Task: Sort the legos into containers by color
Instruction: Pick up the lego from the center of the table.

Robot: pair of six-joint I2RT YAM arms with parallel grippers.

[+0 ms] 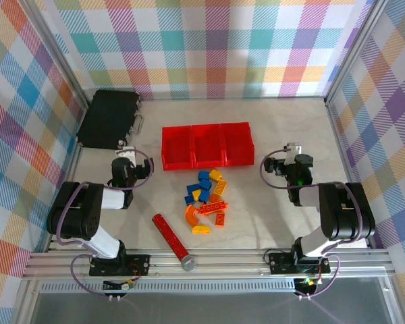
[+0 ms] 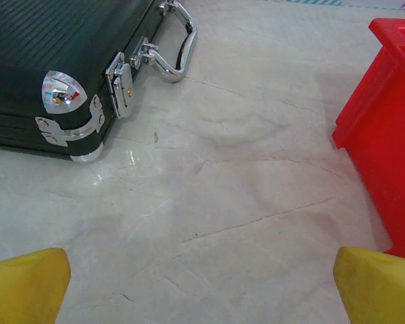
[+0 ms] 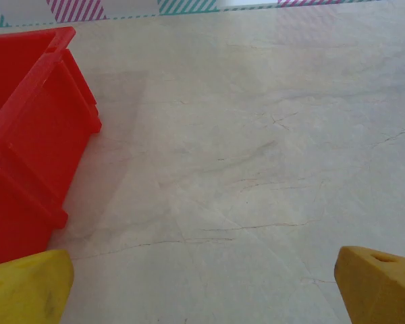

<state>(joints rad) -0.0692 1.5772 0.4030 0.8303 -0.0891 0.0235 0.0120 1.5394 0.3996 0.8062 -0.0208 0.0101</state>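
Observation:
A pile of blue, yellow and orange legos lies mid-table, just in front of the three joined red containers, whose insides look bare. My left gripper hovers to the left of the containers, open, nothing between its yellow fingertips; the left container's wall is at its right. My right gripper sits to the right of the containers, also open and holding nothing, with the right container's corner at its left and a yellow fingertip low in its view.
A black case with chrome latches and handle lies at the back left, close to my left gripper. A long red cylinder with a grey end lies near the front edge. Checked walls enclose the table.

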